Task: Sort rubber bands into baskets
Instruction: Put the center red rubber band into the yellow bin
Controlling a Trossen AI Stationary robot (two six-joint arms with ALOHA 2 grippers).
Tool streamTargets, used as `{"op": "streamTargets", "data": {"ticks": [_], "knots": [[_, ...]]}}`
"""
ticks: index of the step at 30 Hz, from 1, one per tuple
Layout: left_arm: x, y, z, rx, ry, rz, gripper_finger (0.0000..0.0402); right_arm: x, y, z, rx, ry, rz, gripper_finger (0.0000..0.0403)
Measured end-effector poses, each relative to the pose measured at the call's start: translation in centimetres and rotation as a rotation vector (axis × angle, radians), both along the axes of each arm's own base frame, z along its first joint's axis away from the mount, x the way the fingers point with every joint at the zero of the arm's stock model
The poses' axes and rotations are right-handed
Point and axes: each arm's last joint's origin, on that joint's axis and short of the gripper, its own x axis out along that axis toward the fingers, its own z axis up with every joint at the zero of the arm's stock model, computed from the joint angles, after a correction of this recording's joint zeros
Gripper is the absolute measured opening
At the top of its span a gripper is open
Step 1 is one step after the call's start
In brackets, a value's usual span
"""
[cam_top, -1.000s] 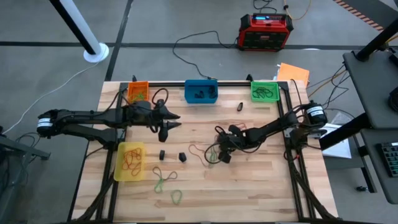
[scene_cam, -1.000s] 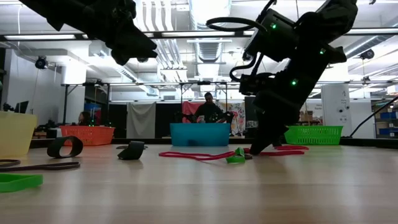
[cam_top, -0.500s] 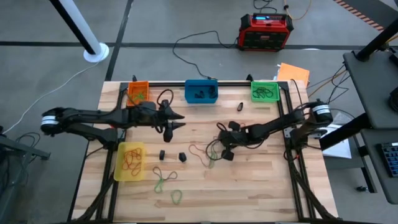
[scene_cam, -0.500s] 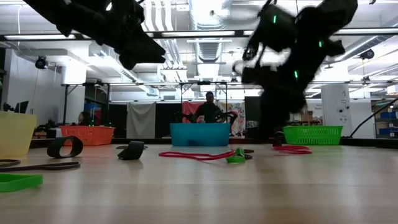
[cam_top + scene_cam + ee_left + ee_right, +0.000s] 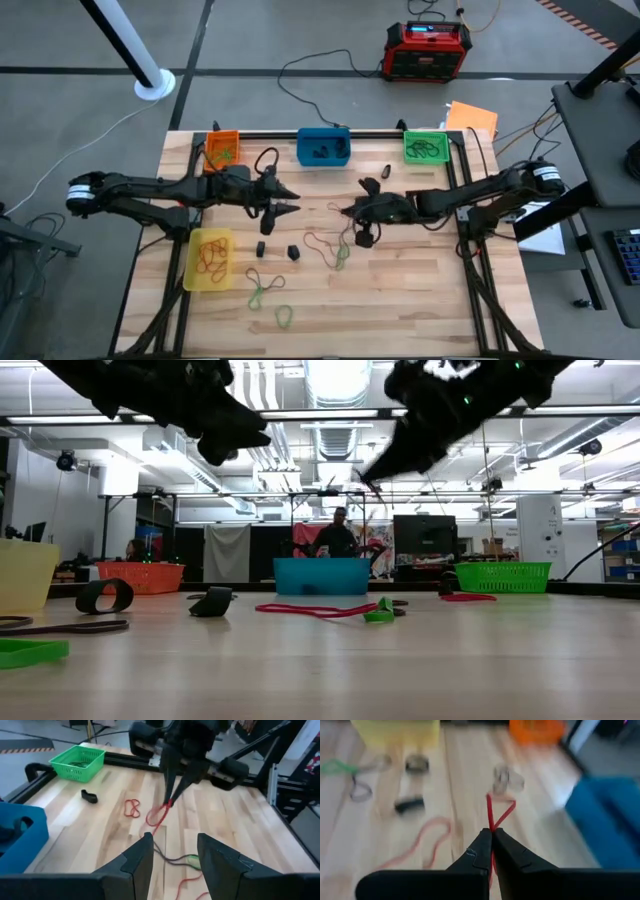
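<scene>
Right gripper (image 5: 491, 836) pinches a thin red rubber band (image 5: 495, 810) by one strand; judged risk: loop slips free mid-carry.

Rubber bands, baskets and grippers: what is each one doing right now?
Right gripper: shut on a red rubber band, lifted off the table.
Left gripper: open, holding nothing, above the table.
Orange basket: upright, bands inside.
Blue basket: upright, dark bands inside.
Green basket: upright, bands inside.
Yellow basket: upright, bands inside.
Loose green bands: lying flat on the table.
</scene>
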Motion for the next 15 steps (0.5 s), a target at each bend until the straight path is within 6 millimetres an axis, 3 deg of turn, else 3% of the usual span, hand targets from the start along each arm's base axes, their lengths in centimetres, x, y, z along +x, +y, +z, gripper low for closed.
{"op": "streamTargets", "data": {"ticks": [8, 15], "knots": [[-0.5, -0.1, 1.1, 0.010, -0.070, 0.000, 0.0137, 2.0, -0.5, 1.2, -0.085, -0.236, 0.114, 0.0009], [0.1, 0.0, 1.0, 0.013, -0.097, 0.001, 0.0137, 4.0, -0.8, 0.3, -0.147, -0.383, 0.138, 0.0009]]}}
